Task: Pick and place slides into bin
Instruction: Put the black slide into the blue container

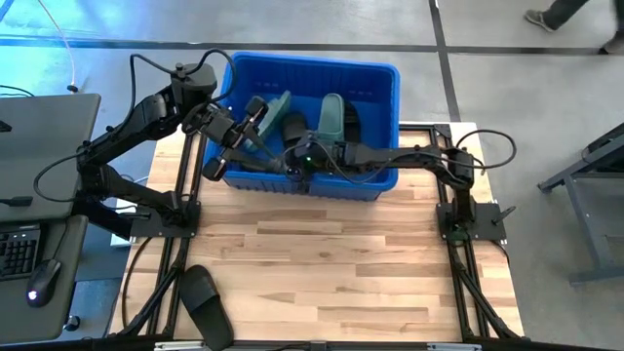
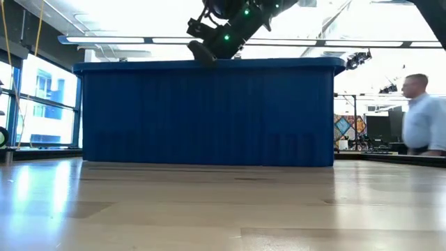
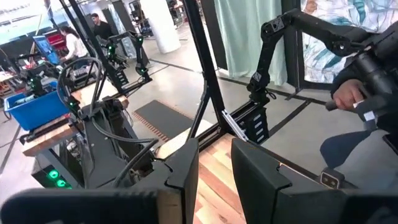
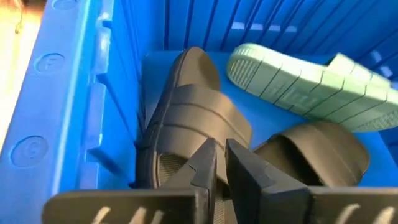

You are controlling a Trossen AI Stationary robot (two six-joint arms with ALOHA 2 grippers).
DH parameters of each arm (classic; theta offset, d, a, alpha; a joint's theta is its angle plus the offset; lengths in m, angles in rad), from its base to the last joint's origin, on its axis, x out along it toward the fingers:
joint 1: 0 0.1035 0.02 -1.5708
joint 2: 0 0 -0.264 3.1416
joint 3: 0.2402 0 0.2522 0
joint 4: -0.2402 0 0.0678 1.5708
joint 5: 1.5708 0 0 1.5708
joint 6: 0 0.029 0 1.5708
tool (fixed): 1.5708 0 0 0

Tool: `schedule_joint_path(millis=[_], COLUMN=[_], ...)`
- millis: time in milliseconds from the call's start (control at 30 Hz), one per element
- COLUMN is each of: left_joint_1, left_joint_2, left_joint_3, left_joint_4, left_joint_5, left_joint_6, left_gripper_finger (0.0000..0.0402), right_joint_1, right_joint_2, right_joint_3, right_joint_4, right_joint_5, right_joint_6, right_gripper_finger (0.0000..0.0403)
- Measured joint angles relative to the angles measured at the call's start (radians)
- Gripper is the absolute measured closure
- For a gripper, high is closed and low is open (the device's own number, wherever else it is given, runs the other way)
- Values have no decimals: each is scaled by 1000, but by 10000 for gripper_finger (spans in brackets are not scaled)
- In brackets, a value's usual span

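Note:
The blue bin [image 1: 380, 78] stands at the table's far side and holds several slides. Two green slides [image 1: 278, 107] [image 1: 331, 115] and three black ones [image 1: 292, 127] [image 1: 353, 122] lie on its floor. My right gripper [image 4: 221, 158] reaches down into the bin [image 4: 56, 93], its fingers a narrow gap apart. It hovers just over a black slide [image 4: 193, 118] lying sole down, beside another black slide [image 4: 317, 155] and an upturned green one [image 4: 298, 81]. My left gripper [image 3: 214, 155] hangs over the bin's left end [image 1: 252, 119], slightly open, nothing between its fingers. One more black slide [image 1: 207, 304] lies on the table's near left corner. My right gripper's fingertips [image 4: 208, 155] stand slanting down right over the black slide's footbed [image 4: 174, 168], behind its ribbed strap. Nothing shows between the fingers, and whether they touch the slide I cannot tell.
The bin's front wall [image 2: 209, 111] fills the low view, with my right arm [image 2: 226, 28] coming over its rim. Bare wooden table [image 1: 341, 263] stretches in front of the bin. A desk with a keyboard [image 1: 19, 249] stands left of the table. A person [image 2: 421, 115] walks in the room behind.

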Motion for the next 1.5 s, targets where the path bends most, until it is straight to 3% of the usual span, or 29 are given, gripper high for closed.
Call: schedule_joint_path(millis=[167, 300, 467, 667, 900, 1033, 1100, 1233, 1400, 1500], left_joint_1=[0, 0, 0, 0, 0, -8, -44, -185, -449, -610], left_joint_2=[0, 0, -3, -5, -6, -8, -8, -9, -37, -35], left_joint_3=[0, 0, 0, 0, 0, 0, 0, -33, -129, -174], left_joint_4=[-1, -14, -43, -54, -93, -290, -443, -651, -624, -597], left_joint_5=[-19, -25, -24, -26, -52, -73, -153, -425, -528, -671], left_joint_6=[-30, -92, -92, -92, -92, -40, 46, 89, -2, -100], left_gripper_finger=[316, 316, 316, 316, 316, 316, 316, 316, 316, 316], right_joint_1=[34, 59, 105, 123, 181, 235, 270, 346, 443, 495], right_joint_2=[-2, -5, -32, -25, -24, -25, -25, -25, -25, -25], right_joint_3=[57, 138, 233, 236, 194, 194, 194, 194, 194, 194], right_joint_4=[-75, -141, -227, -224, -234, -233, -244, -273, -293, -318], right_joint_5=[15, 0, 148, 37, 223, 243, 234, 239, 330, 423], right_joint_6=[-10, 19, -42, 15, -3, -1, 17, 26, 63, 106], right_gripper_finger=[396, 390, 396, 401, 402, 402, 402, 403, 403, 403])
